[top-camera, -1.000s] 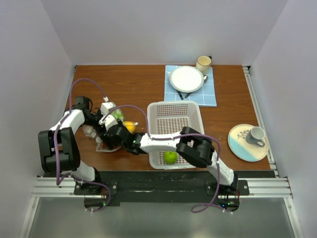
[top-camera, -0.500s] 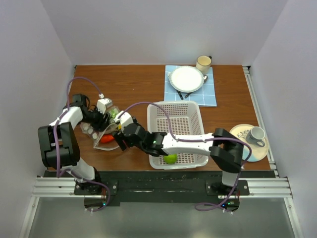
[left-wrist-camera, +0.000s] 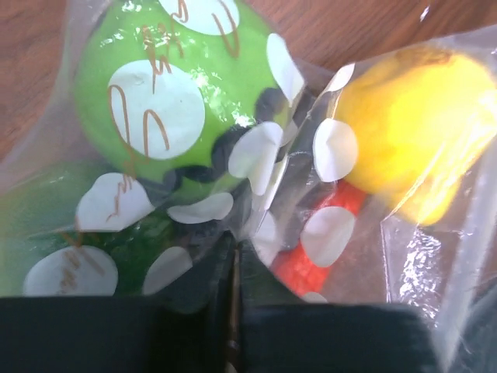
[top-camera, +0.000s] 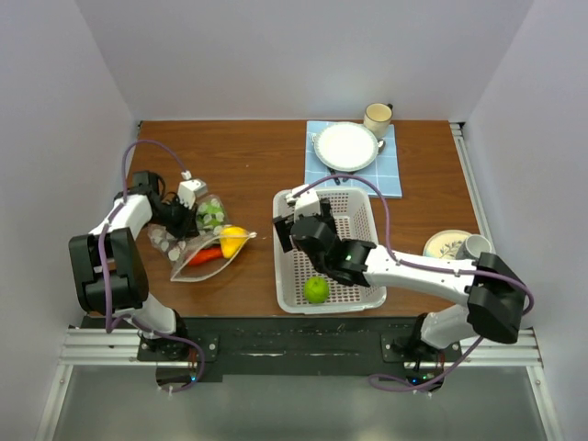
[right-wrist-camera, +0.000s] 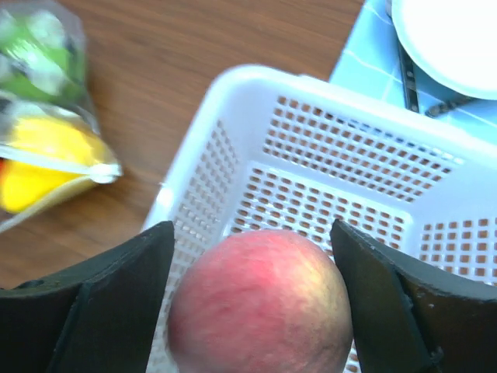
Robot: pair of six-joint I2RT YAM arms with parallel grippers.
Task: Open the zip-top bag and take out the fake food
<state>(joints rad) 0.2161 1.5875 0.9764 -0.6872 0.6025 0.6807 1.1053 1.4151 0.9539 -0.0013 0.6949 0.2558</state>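
Here, one zip-top bag (top-camera: 197,250) lies on the left of the wooden table (top-camera: 257,156), its film pinched between the nearly closed jaws of the left gripper (left-wrist-camera: 233,307). Inside it show one yellow pear (top-camera: 232,240), one red pepper (top-camera: 204,257) and green pieces that the dotted print makes hard to count. To its right, one white basket (top-camera: 354,195) holds one green apple (top-camera: 316,289). Over the basket the right gripper (right-wrist-camera: 252,227), jaws wide, appears to clasp one pink peach (right-wrist-camera: 260,303).
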